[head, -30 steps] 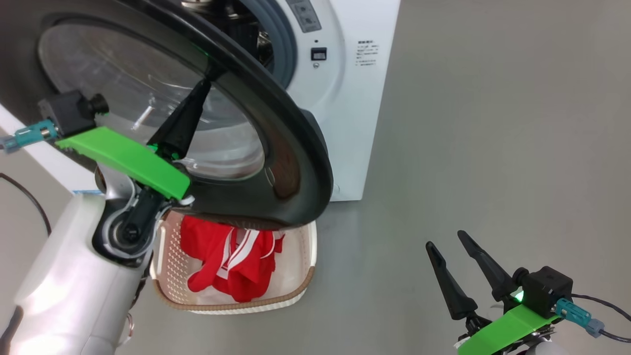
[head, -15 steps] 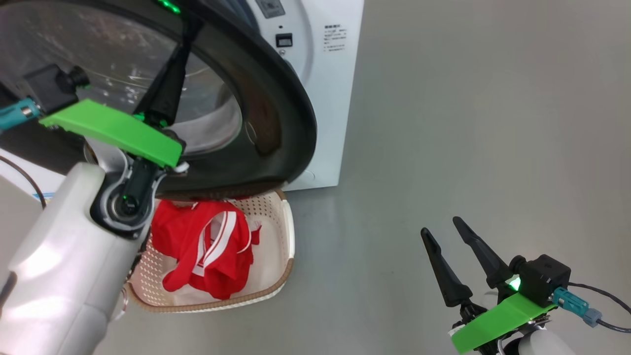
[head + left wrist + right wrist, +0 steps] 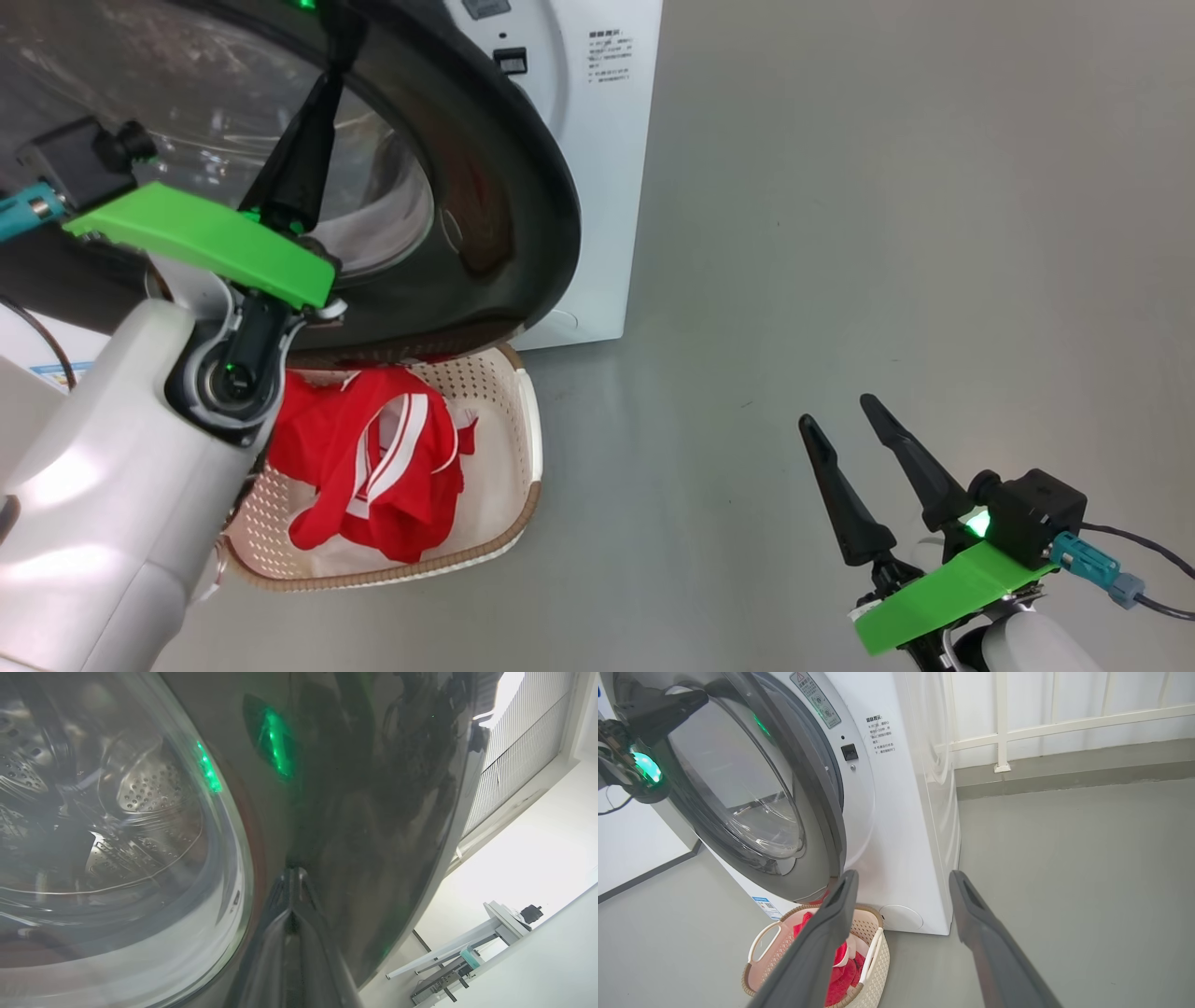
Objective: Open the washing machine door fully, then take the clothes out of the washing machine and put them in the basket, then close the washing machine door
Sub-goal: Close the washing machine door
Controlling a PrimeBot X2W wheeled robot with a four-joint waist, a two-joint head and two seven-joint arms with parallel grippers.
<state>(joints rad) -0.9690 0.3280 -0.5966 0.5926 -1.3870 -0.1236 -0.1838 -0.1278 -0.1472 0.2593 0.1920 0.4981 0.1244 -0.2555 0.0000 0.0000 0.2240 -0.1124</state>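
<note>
Floor (image 3: 840,233) of smooth grey carries everything. In the right wrist view it runs back to a white wall (image 3: 1064,690) with a white railing (image 3: 1001,723). The washing machine (image 3: 597,187) stands on it, its top cut off in the head view.

The washing machine door (image 3: 504,215) is partly open, its lower rim hanging over the basket (image 3: 527,439) and hiding the basket's far edge. The basket sits on the floor just in front of the machine's base. The red clothes (image 3: 373,467) lie inside it, their left part covered by the pale left forearm (image 3: 103,485).

The left end effector (image 3: 293,875) is clenched with nothing between its fingers, tips against the door's glossy black rim. Through the glass the steel drum (image 3: 140,788) shows dimly. The printed label (image 3: 607,67) is too small to read.

To the right of the machine the floor lies open. The right end effector (image 3: 836,411) hangs there, released, well apart from the basket and the door.
</note>
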